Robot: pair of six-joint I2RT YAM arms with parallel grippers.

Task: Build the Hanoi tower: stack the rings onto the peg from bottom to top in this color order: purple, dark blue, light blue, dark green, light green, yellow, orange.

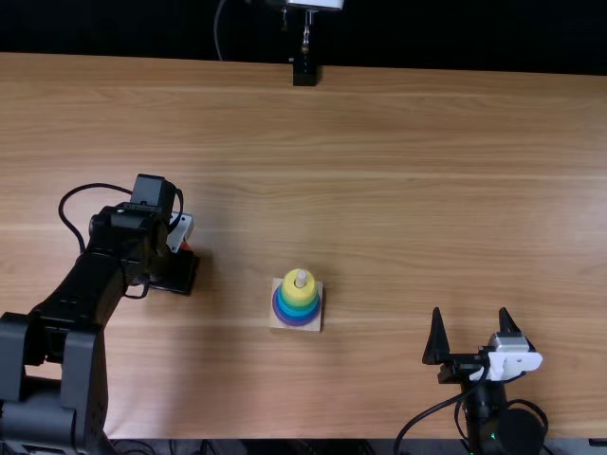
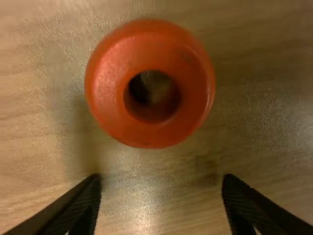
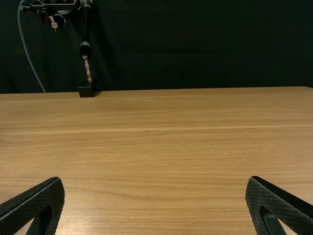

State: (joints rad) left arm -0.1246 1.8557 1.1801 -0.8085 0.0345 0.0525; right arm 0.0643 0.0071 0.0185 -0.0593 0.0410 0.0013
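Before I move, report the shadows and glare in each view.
Top view: a soft shadow on the table beside the left arm. Left wrist view: glare speckles the table near the orange ring and between the left tool's fingers; the ring's hole is dark. Right wrist view: table fairly evenly lit, backdrop dark.

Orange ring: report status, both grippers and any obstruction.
Left gripper open, empty, near orange ring. Right gripper open, empty. Ring on table, off peg. No obstruction seen at ring.
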